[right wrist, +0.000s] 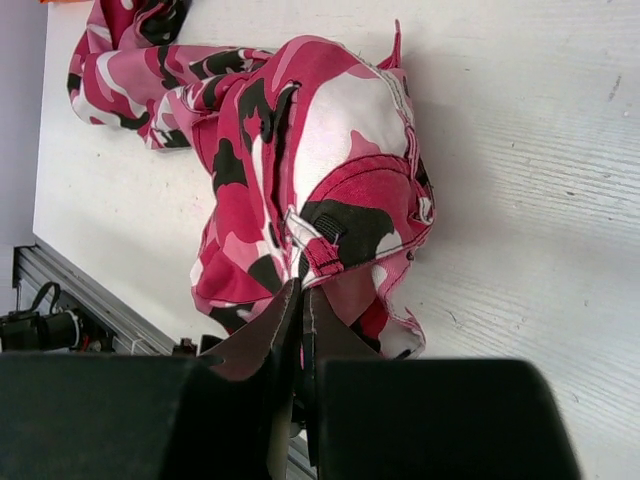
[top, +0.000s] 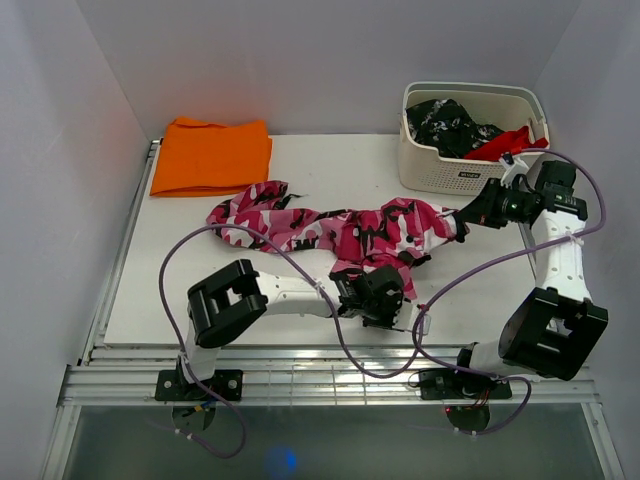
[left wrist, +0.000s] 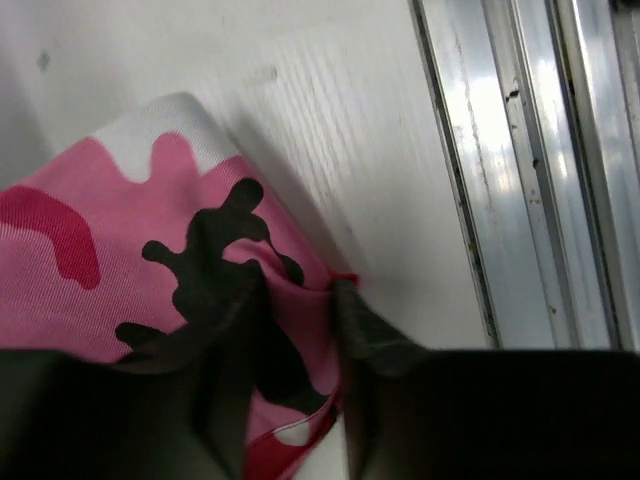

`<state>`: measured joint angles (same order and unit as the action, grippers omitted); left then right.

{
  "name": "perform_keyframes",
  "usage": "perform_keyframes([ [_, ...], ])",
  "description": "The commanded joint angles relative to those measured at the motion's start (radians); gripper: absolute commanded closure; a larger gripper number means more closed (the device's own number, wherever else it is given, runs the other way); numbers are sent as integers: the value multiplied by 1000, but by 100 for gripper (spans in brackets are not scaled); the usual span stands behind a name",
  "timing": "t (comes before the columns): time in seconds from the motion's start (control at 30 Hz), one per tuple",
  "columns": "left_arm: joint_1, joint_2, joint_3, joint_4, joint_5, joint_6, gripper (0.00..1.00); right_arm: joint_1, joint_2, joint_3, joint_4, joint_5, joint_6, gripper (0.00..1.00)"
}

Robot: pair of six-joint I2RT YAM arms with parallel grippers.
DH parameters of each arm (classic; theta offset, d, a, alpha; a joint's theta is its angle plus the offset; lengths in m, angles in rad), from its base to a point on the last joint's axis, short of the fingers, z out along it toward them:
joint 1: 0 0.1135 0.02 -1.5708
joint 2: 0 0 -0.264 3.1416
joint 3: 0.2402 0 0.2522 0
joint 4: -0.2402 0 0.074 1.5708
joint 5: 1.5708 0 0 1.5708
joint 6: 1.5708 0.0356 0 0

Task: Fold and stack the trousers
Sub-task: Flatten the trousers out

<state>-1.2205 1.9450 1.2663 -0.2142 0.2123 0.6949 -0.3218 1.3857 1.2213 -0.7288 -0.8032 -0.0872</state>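
The trousers (top: 330, 228), long cloth ones in camouflage of hot pink, pale pink, white and black, lie across the middle of the white bench (top: 180, 290). Their long axis runs left to right in the top view, and the free leg ends are at the left. At lower centre, the left arm (top: 295, 296) has its jaws closed halfway on a cloth edge. At the right end, the right arm (top: 560, 265) pinches the waist part with its jaws fully closed.
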Motion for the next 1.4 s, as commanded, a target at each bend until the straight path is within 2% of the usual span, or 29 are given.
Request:
perform_keyframes([
  [0.0,65,-137,-59,-60,-59,-89,65,-29,-25,41,3,-1,12,92],
  [0.07,129,-236,-83,-117,5,-153,89,-36,-24,44,5,30,7,92],
  [0.1,154,-355,-93,-137,40,-208,99,-37,-24,47,5,39,4,92],
  [0.2,284,-556,-160,-155,154,-297,100,-39,-16,50,15,84,4,92],
  [0.23,321,-680,-177,-165,166,-357,100,-39,-13,52,20,99,7,92],
  [0.27,395,-736,-194,-174,179,-376,100,-40,-11,55,23,137,9,92],
  [0.33,467,-866,-222,-233,167,-403,100,-42,-8,58,32,188,14,92],
  [0.5,750,-1026,-284,-320,118,-434,100,-42,1,58,34,387,4,92],
  [0.53,778,-1038,-316,-330,36,-443,100,-42,4,57,32,418,3,92],
  [0.63,916,-1015,-349,-370,-57,-469,100,-42,24,52,20,492,-31,92],
  [0.67,1008,-999,-352,-378,-44,-478,100,-42,30,52,14,510,-40,92],
  [0.73,1093,-939,-343,-389,34,-483,100,-42,61,53,8,504,-60,92],
  [0.77,1154,-919,-334,-386,118,-486,100,-42,82,56,8,490,-66,92],
  [0.87,1211,-841,-328,-369,212,-473,100,-39,125,70,8,486,-78,92],
  [0.93,1231,-778,-331,-381,223,-445,100,-39,147,87,19,495,-88,92],
  [0.97,1274,-759,-335,-390,290,-424,100,-39,166,93,20,486,-91,92],
  [1.03,1283,-718,-337,-430,332,-361,100,-34,187,113,31,461,-92,92],
  [1.1,1294,-710,-349,-441,379,-331,90,-14,213,132,31,431,-83,92],
  [1.17,1309,-722,-363,-444,412,-296,85,10,233,156,45,424,-69,92],
  [1.27,1323,-754,-387,-496,490,-186,90,38,248,188,75,476,-51,92],
  [1.33,1332,-796,-435,-499,461,-111,100,41,256,207,107,531,-25,92],
  [1.37,1354,-819,-468,-519,447,-18,100,43,260,225,120,574,-25,92],
])
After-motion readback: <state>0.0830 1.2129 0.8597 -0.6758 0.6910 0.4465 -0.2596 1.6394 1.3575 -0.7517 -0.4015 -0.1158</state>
